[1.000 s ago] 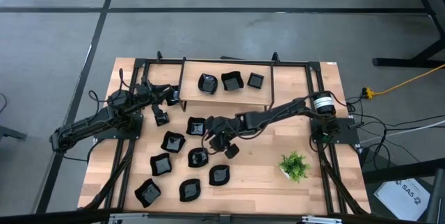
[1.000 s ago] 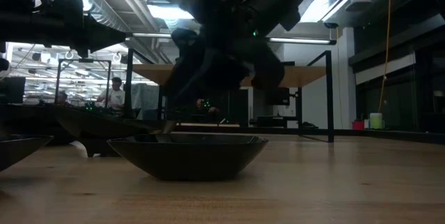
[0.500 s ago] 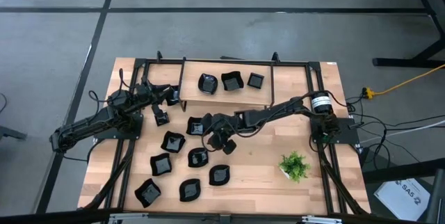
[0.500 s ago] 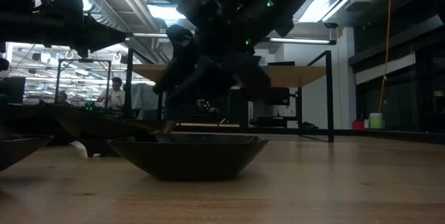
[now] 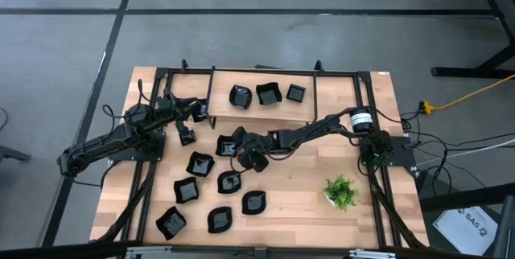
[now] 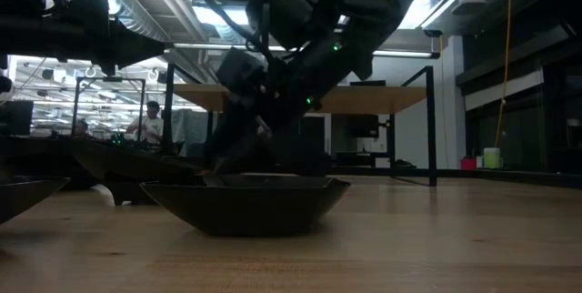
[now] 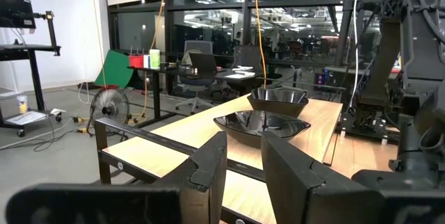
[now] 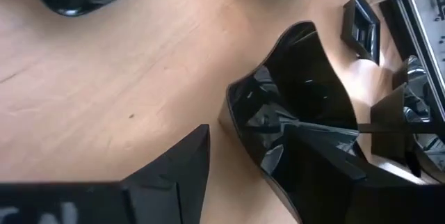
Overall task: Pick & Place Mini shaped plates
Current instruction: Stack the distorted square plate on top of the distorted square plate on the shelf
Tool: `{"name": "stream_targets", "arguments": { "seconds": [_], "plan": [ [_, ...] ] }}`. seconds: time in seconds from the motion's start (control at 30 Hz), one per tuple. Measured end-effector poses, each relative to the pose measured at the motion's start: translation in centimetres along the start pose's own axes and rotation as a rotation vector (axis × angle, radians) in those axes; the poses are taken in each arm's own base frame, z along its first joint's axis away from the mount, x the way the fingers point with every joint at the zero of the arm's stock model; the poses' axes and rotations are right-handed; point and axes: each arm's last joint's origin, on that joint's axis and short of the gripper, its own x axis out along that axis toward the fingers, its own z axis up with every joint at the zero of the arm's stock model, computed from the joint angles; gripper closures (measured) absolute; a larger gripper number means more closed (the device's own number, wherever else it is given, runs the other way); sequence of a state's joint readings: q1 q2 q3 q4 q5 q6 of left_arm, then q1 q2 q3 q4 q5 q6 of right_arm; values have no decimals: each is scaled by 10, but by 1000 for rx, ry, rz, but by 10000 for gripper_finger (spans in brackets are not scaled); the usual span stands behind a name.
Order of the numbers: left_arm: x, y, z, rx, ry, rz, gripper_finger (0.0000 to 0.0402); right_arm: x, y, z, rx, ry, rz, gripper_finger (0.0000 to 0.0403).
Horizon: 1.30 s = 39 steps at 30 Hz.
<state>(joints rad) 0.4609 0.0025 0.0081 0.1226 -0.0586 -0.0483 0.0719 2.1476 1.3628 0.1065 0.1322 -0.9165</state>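
You have three mini shaped plates (image 5: 265, 94) already sitting on the raised shelf (image 5: 306, 118) at the back of the surface (image 5: 306, 211), so by my reading the job is only partly done: at least seven more black plates (image 5: 211, 193) lie loose on the wood in front of the shelf. Your right gripper (image 5: 251, 159) reaches low into the middle of that cluster, and its wrist view shows the jaws spread with one finger (image 8: 316, 172) inside a wavy-edged plate (image 8: 299, 106) and the other outside its rim, not pinching it yet. That plate rests on the wood, straddled by the jaws, with other plates near on the far side. Your left gripper (image 5: 186, 126) waits apart beside the shelf's left end, jaws spread and empty. The small green plant (image 5: 341, 191) stands well off to the front and right of the right gripper.
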Motion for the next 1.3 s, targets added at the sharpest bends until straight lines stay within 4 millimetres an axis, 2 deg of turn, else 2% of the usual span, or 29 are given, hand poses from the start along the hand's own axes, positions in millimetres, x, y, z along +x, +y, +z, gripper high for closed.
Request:
{"name": "stream_targets", "arguments": {
  "seconds": [0.13,0.37,0.53,0.7,1.03,1.3],
  "plan": [
    [0,0,0,0,0,0,315,0,0,0,-1,-1,0,257],
    [0,0,0,0,0,0,315,0,1,1,-3,5,-5,344],
    [0,0,0,0,0,0,315,-3,1,13,-18,74,-64,395],
    [0,0,0,0,0,0,315,-13,-8,28,20,116,-34,388],
    [0,0,0,0,0,0,315,-53,-51,60,268,123,158,398],
    [0,0,0,0,0,0,315,-94,-89,82,389,169,209,399]
  ]
}}
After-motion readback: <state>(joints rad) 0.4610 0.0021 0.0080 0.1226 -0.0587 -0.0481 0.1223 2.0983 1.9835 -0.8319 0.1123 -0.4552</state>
